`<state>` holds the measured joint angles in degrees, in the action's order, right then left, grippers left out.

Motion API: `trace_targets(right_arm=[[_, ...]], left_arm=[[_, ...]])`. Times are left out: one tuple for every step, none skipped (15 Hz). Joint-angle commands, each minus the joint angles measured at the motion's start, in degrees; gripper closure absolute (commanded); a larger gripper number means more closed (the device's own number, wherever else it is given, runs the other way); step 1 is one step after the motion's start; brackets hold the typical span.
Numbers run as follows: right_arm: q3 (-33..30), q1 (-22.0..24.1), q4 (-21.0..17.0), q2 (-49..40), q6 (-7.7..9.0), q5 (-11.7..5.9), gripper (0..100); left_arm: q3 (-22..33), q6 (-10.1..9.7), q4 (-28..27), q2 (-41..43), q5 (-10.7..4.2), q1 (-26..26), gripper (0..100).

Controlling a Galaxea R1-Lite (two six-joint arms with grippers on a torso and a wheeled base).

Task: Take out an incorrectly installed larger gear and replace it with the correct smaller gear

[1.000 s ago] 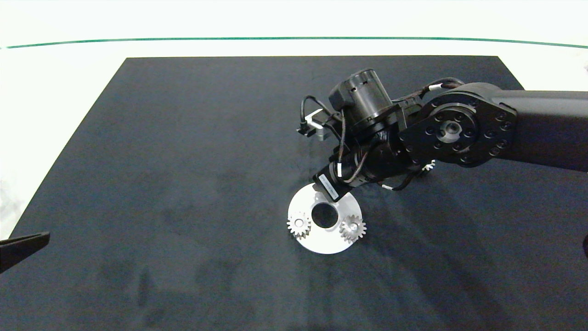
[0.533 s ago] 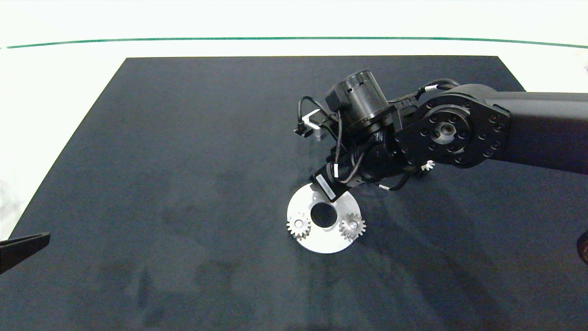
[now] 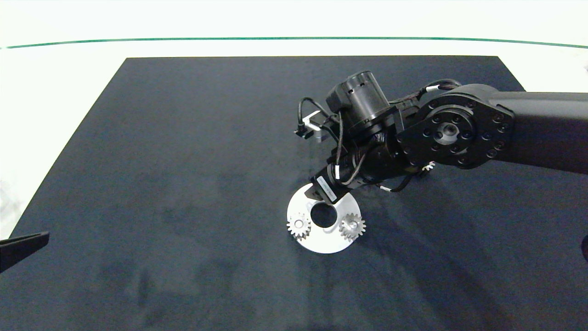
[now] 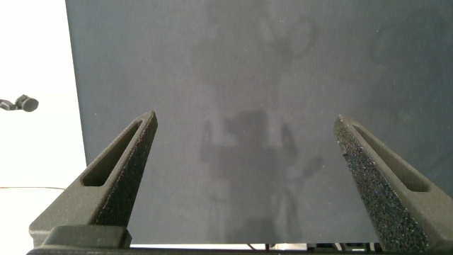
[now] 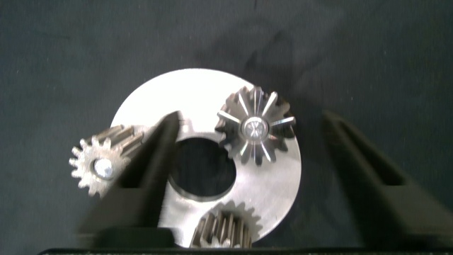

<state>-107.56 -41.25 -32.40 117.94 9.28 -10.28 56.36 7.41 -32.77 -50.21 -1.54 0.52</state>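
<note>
Silver disc (image 5: 205, 92) bearing larger gear (image 5: 255, 127)

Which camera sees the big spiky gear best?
The right wrist view: the larger gear sits unobstructed on the round plate between the open right gripper fingers. The head view hides it behind the arm. The left wrist view shows only mat.

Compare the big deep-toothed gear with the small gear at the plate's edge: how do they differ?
The larger gear is wider, with long deep teeth; the smaller gear has short fine teeth. The larger gear overhangs the plate's rim; so does the smaller gear. Both are silver.
</note>
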Motion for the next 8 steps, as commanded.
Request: trace_targets(right_arm=[[2.53, 0.12, -0.2, -3.16, -1.19, -0.18, 0], [3.93, 0.03, -0.12, -5.0, -1.81, -0.18, 0], [5.6, 0.03, -0.12, -6.94, -1.98, -0.18, 0], [7.63, 0.03, -0.12, -9.49, -2.25, -0.18, 0], [9.82, 0.03, -0.12, -12.39, -2.86, -0.27, 0], [12.2, -0.06, -0.03, -15.29, -3.65, -0.8, 0], [14.92, -0.5, -0.03, -18.45, -4.44, -2.2, 0], [18.35, -0.58, 0.06, -22.23, -5.06, -3.96, 0]], left_arm=[[-0.11, -0.03, -0.19, 0.29, -0.05, 0.35, 0], [-0.19, 0.06, -0.28, 0.99, -0.05, 0.35, 0], [-0.55, 0.15, -0.28, 1.61, -0.13, 0.35, 0], [-0.81, 0.15, -0.28, 2.22, -0.13, 0.44, 0], [-1.07, 0.15, -0.28, 2.75, -0.22, 0.62, 0], [-1.25, 0.15, -0.28, 3.28, -0.31, 0.71, 0], [-1.6, 0.06, -0.28, 4.07, -0.75, 0.79, 0], [-2.3, 0.06, -0.28, 5.13, -1.36, 0.97, 0]])
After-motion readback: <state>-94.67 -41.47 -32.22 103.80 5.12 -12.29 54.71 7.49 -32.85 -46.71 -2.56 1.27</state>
